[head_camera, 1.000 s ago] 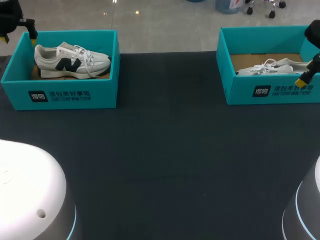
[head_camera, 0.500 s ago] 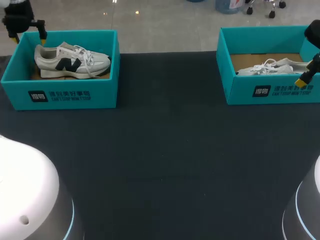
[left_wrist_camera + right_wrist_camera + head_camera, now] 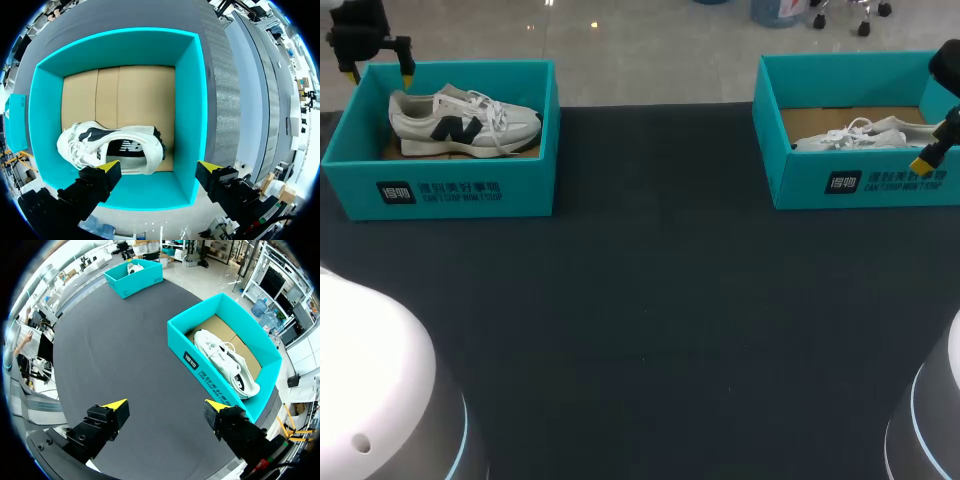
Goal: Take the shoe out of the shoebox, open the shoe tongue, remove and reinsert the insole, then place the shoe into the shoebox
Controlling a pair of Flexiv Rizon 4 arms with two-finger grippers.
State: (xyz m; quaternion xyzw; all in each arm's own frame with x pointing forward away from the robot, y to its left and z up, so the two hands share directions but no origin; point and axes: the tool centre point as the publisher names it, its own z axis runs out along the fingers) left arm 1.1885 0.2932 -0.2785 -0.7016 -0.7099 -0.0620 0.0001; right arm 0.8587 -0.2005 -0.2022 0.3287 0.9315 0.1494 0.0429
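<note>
A teal shoebox [image 3: 470,190] at the table's far left holds a white shoe [image 3: 460,122] with a dark side logo, standing on its sole. My left gripper [image 3: 378,70] hangs open above the box's back left corner. In the left wrist view the shoe [image 3: 112,147] lies below the open left gripper [image 3: 159,169], near one fingertip, on the box's cardboard floor [image 3: 130,95]. A second teal shoebox [image 3: 850,185] at the far right holds another white shoe [image 3: 860,135]. My right gripper [image 3: 932,152] is open over the table just in front of that box's right end, looking down on the box [image 3: 200,365] and shoe [image 3: 225,362].
Black cloth covers the table [image 3: 650,320] between the two boxes. The left box [image 3: 134,276] shows far off in the right wrist view. Rounded white arm bases [image 3: 380,390] rise at the near corners.
My left gripper has moved right, from beyond the box's left corner to above its back left rim, then held. The right arm and both shoes have not moved.
</note>
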